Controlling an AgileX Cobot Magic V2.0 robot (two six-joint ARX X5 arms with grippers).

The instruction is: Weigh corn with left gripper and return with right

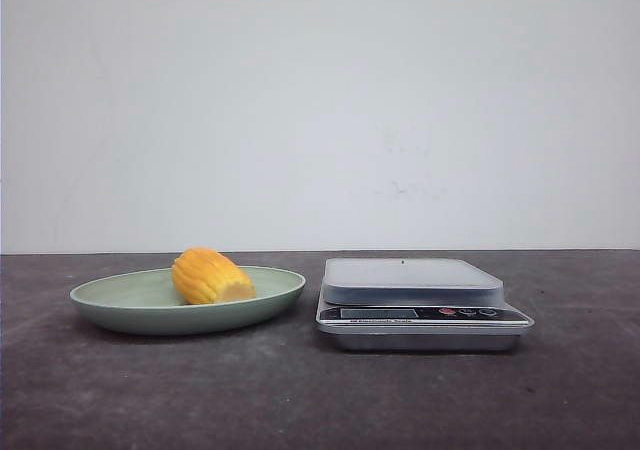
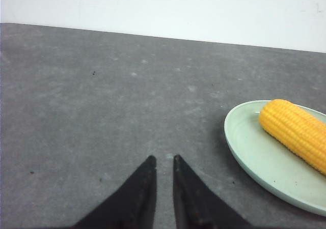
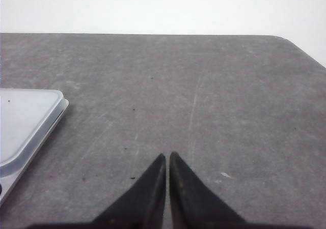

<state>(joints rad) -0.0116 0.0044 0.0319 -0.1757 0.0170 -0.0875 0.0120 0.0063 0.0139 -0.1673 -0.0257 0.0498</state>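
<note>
The corn [image 1: 210, 276], a stubby yellow-orange cob piece, lies on a pale green plate [image 1: 110, 305] at the table's left. A silver digital scale [image 1: 420, 315] with an empty grey platform stands just right of the plate. Neither gripper shows in the front view. In the left wrist view my left gripper [image 2: 164, 159] hovers over bare table, its black fingers nearly together and empty, with the corn [image 2: 295, 132] and plate [image 2: 254, 152] off to one side. My right gripper [image 3: 167, 155] is shut and empty over bare table, beside the scale's platform [image 3: 23, 122].
The dark grey tabletop [image 1: 320, 400] runs to a white wall behind. The table's rounded far corner [image 3: 290, 40] shows in the right wrist view.
</note>
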